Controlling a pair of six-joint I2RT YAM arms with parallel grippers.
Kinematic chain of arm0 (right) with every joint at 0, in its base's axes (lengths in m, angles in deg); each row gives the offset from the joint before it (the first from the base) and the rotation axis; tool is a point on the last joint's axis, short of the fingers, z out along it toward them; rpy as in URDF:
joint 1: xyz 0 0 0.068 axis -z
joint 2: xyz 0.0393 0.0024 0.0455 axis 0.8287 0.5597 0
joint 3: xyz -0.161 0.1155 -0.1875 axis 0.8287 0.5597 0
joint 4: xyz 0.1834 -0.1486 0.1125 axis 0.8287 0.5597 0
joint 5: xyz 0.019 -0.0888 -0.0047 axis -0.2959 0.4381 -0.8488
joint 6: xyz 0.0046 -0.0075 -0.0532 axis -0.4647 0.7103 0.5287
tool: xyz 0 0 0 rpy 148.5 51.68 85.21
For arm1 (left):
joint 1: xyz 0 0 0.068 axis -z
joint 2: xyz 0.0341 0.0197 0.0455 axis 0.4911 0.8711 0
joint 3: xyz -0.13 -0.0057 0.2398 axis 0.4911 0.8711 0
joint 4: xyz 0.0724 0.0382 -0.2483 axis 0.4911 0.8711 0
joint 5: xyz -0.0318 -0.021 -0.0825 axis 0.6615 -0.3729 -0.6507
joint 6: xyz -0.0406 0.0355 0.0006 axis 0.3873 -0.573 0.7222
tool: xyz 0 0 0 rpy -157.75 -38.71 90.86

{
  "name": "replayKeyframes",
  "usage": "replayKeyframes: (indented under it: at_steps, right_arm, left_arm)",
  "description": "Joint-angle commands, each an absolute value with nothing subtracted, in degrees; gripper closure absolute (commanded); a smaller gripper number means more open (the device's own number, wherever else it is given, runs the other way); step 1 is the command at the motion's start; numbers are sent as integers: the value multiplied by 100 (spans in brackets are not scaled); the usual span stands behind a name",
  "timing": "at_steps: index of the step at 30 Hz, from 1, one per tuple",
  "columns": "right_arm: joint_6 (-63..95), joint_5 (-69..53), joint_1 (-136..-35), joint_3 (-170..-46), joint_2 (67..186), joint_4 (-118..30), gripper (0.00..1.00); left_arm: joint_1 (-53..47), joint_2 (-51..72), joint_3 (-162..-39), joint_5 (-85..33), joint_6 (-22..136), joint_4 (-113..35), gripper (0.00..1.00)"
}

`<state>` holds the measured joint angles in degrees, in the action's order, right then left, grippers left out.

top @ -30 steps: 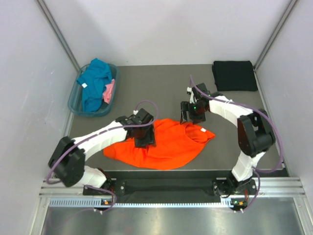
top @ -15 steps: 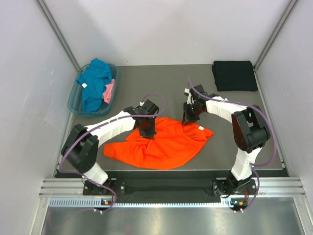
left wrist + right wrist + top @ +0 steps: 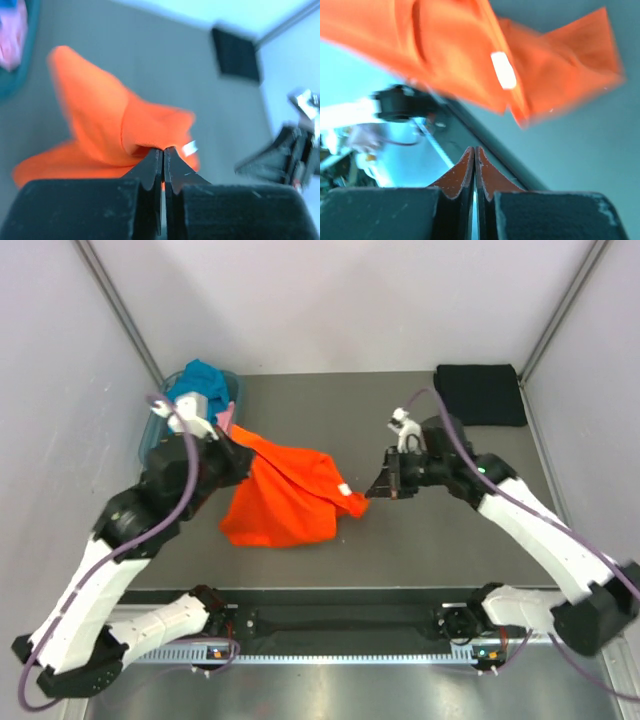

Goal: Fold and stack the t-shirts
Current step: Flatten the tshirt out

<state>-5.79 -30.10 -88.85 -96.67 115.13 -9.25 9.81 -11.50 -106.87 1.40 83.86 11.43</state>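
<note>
The bright orange t-shirt (image 3: 285, 502) hangs from my left gripper (image 3: 243, 446), which is raised at the left; its lower part hangs in the air above the table. In the left wrist view the left gripper (image 3: 163, 149) is shut on a fold of the orange t-shirt (image 3: 100, 120). My right gripper (image 3: 371, 490) hovers just right of the shirt's near corner. In the right wrist view the right gripper (image 3: 474, 148) is shut with nothing between its fingers, and the orange t-shirt (image 3: 455, 55) with its white label (image 3: 503, 70) lies ahead, apart from them. A folded black t-shirt (image 3: 480, 393) lies at the back right.
A blue-green plastic basket (image 3: 150, 445) at the back left holds a teal t-shirt (image 3: 200, 375) and a pink one (image 3: 227, 418), partly behind my left arm. Grey walls close in the table on three sides. The arms' base rail (image 3: 340, 622) runs along the near edge.
Both grippers shut. The left arm lifted up and left with the orange shirt, pulling it off the table's middle. The right gripper rose without the cloth.
</note>
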Motion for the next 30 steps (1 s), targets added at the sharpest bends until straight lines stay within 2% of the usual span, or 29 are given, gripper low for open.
replayKeyframes:
  at_steps: [1,5,9,12,13,16,17,18,19,20,21,22,23,24,25,27,28,30]
  right_arm:
    - [-1157,-3130,-8901,-10177,10708,-300,100]
    - [-1430,-2833,-8901,-10565,10257,139,100]
    - [-1395,-2560,-8779,-10645,10239,219,99]
    - [-983,-2305,-8638,-10759,10494,377,85]
    - [-904,-2165,-8611,-10881,10581,447,71]
    - [-587,-1699,-8366,-11154,10661,887,57]
    - [-525,-1645,-8226,-11163,10652,983,54]
    - [-394,-1627,-8146,-11120,10635,1071,51]
    - [-323,-1636,-8076,-11067,10617,1185,44]
    - [-244,-1662,-8014,-11006,10608,1212,43]
    - [-87,-1680,-7909,-10883,10608,1239,40]
    - [-33,-1680,-7882,-10821,10626,1283,32]
    - [-7,-1558,-7864,-10760,10643,1292,25]
    - [-15,-1496,-7794,-10637,10652,1292,17]
    - [-50,-1504,-7750,-10514,10661,1240,1]
    - [-408,-2274,-7331,-9911,10609,696,0]
    - [-428,-2660,-7119,-9706,10591,538,0]
    - [-367,-3515,-6593,-9233,10634,89,0]
  left_arm:
    - [978,-904,-11360,565,7810,990,100]
    - [979,-166,-12615,372,7132,718,100]
    - [970,624,-12970,258,6569,175,100]
    - [961,1291,-13408,-459,6314,-274,100]
    - [961,1529,-13628,-620,6296,-284,100]
    - [865,2628,-14577,-1368,6374,-101,100]
    - [760,3126,-14857,-1412,6453,-82,96]
    - [637,3401,-14956,-1700,6567,66,86]
    - [497,3752,-15575,-1677,6908,389,59]
    - [373,4147,-16068,-1520,7120,967,40]
    - [181,4969,-16621,-1336,7270,1503,27]
    - [109,5351,-17201,-1020,7411,2561,24]
    - [82,5790,-17981,-817,7377,2885,20]
    - [82,5812,-18024,-719,7255,3062,20]
    - [82,5716,-17833,-666,7237,3108,20]
    - [91,4867,-16195,-770,7254,2750,22]
    - [100,4454,-14586,-884,7237,2043,25]
    - [108,3250,-13048,-1297,7341,1354,35]
